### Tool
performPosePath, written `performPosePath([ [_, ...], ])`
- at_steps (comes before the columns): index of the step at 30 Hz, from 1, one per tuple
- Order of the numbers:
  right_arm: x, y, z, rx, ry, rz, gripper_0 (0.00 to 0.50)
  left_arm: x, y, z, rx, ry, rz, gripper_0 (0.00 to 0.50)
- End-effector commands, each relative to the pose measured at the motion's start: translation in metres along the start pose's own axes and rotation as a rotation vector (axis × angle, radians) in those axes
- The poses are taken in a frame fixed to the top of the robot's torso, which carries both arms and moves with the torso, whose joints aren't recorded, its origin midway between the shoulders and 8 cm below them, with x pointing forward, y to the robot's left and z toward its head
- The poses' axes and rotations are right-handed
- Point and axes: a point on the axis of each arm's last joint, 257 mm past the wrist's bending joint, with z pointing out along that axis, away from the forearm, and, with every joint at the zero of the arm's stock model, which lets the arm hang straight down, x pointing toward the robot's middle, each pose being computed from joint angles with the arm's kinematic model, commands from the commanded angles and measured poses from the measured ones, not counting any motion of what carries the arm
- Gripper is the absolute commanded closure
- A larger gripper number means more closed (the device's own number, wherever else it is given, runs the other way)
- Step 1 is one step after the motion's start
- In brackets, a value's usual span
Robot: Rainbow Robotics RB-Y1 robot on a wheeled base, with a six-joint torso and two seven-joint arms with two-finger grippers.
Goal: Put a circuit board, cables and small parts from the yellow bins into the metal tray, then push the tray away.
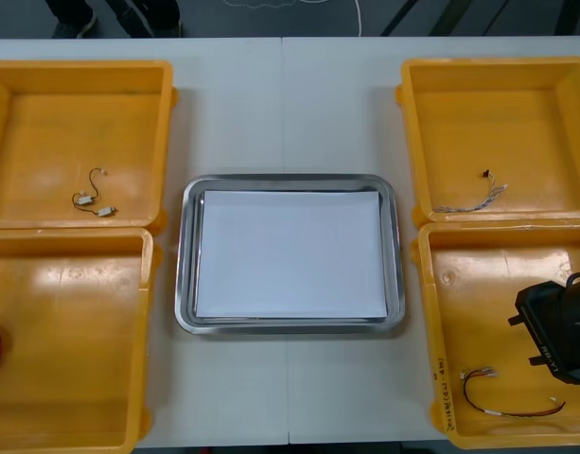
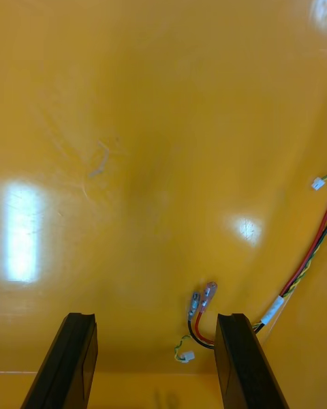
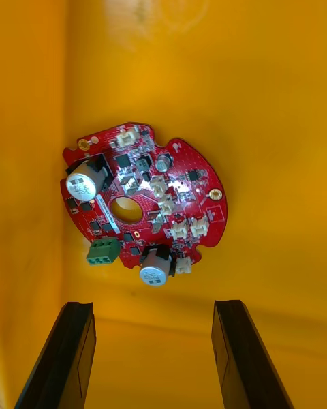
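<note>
On the light table (image 1: 271, 104), 4 yellow bins (image 1: 81, 68) flanked the white-lined metal tray (image 1: 187, 255). In the near right bin (image 1: 441, 312) the right gripper (image 2: 157, 317) hung with fingers wide apart, empty, by the red and yellow cable (image 2: 300, 273). The left gripper (image 3: 153, 307), equally open and empty, faced the round red circuit board (image 3: 143, 201).

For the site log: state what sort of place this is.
Probably an electronics kitting bench: yellow bins, holding a red circuit board and cables, flank a metal tray; the right end effector and left end effector hang open over the near bins.
</note>
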Motion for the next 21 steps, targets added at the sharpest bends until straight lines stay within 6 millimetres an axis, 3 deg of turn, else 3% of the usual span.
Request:
performPosePath([
  [1,0.024,0.003,0.004,-0.021,0.017,-0.007,0.0,0.019,0.009,0.008,-0.012,0.027,0.161,0.0],
  [21,0.058,-0.011,0.041,-0.014,-0.029,0.002,0.0,0.025,0.006,0.024,0.049,0.02,0.485,0.0],
])
